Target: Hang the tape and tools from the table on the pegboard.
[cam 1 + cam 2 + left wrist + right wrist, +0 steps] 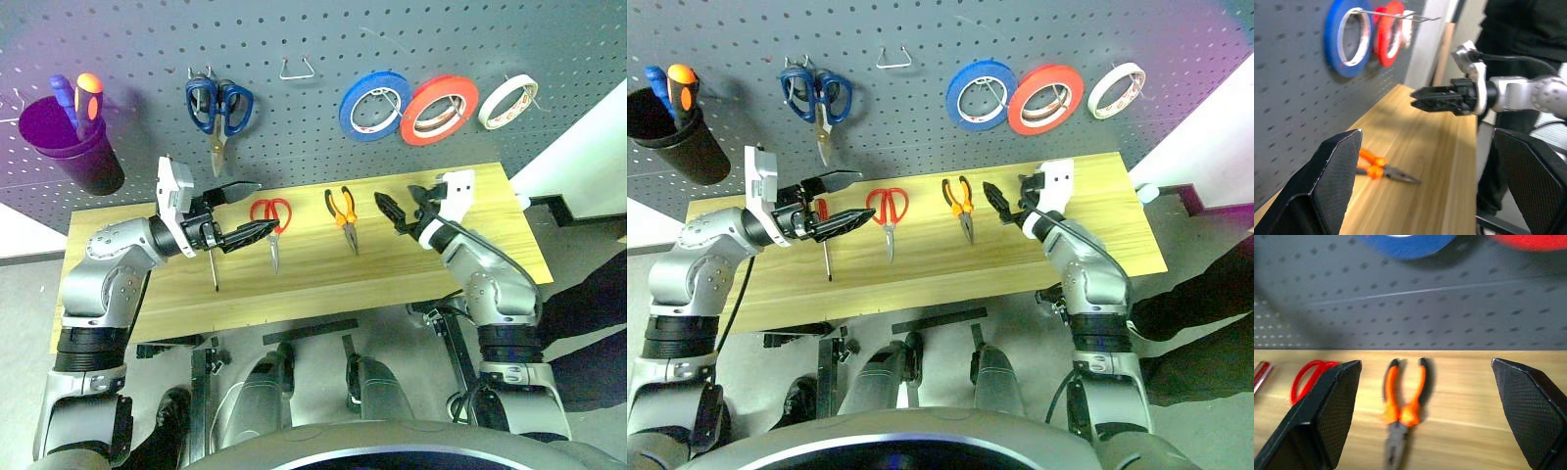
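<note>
While the pliers point(343, 215) lie on the table point(460, 264), both grippers, left point(240, 211) and right point(392, 211), hover wide open and empty.

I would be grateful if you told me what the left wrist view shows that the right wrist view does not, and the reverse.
Left wrist view alone: the right gripper, open over the table, the white tape already hung on a hook, and a person in dark clothing. Right wrist view alone: the red-handled scissors and a bit of the screwdriver. Both share the pliers, the blue roll, the red-orange roll and the pegboard.
</note>
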Robot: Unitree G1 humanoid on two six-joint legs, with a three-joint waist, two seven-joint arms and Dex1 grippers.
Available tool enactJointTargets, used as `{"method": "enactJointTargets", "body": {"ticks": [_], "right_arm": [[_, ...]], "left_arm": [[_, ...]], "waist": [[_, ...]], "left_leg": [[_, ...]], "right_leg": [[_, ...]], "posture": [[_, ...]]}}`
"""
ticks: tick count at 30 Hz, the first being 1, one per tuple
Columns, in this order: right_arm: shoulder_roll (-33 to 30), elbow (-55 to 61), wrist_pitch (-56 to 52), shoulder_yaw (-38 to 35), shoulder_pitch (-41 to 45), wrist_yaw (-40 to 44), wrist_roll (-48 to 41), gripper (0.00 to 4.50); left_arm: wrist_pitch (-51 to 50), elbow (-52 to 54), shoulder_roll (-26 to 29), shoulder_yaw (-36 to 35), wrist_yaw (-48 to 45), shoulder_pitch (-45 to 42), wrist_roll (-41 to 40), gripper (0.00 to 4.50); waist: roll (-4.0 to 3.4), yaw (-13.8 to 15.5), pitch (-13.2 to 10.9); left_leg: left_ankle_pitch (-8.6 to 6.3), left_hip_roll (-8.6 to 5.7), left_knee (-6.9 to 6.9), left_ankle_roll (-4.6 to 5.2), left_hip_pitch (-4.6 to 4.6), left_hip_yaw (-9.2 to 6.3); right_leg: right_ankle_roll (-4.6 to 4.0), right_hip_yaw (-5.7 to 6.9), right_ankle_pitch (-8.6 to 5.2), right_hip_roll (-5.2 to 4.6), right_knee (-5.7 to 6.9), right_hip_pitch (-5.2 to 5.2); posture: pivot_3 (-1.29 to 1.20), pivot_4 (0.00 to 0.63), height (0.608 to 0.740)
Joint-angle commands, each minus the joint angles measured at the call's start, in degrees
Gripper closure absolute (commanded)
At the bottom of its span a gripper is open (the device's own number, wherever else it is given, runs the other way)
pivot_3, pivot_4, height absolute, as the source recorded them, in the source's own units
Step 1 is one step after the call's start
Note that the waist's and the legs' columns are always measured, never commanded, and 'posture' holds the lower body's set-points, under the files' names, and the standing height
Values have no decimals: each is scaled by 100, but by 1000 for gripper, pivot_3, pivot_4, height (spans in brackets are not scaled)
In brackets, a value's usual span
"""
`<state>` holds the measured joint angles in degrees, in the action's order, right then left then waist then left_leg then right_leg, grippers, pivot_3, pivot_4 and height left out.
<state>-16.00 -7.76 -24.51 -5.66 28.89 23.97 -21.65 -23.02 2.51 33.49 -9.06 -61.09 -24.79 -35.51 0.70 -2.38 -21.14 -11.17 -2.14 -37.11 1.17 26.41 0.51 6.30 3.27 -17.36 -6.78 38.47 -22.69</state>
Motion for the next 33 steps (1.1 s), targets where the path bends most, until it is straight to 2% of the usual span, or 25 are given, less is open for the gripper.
{"method": "enactJointTargets", "body": {"ticks": [1,21,33], "right_arm": [[72,-5,106,96,80,-28,148,50],[514,-793,38,446,370,-277,726,50],[877,-1710,107,608,706,-454,1036,50]], "left_arm": [[54,391,107,-238,110,176,-91,0],[-257,1214,660,-929,459,1381,-436,0],[-396,1385,813,-1115,531,1503,-563,0]], "waist": [[0,6,0],[0,15,0],[0,35,0]], "left_leg": [[0,0,0,0,0,-1],[-1,1,11,-3,0,0],[-2,1,17,-6,1,0]], "right_leg": [[0,0,0,1,0,0],[0,-3,0,1,0,-9],[-1,-4,0,1,0,-15]], "posture": [[-47,316,740],[0,323,740],[23,330,740]]}}
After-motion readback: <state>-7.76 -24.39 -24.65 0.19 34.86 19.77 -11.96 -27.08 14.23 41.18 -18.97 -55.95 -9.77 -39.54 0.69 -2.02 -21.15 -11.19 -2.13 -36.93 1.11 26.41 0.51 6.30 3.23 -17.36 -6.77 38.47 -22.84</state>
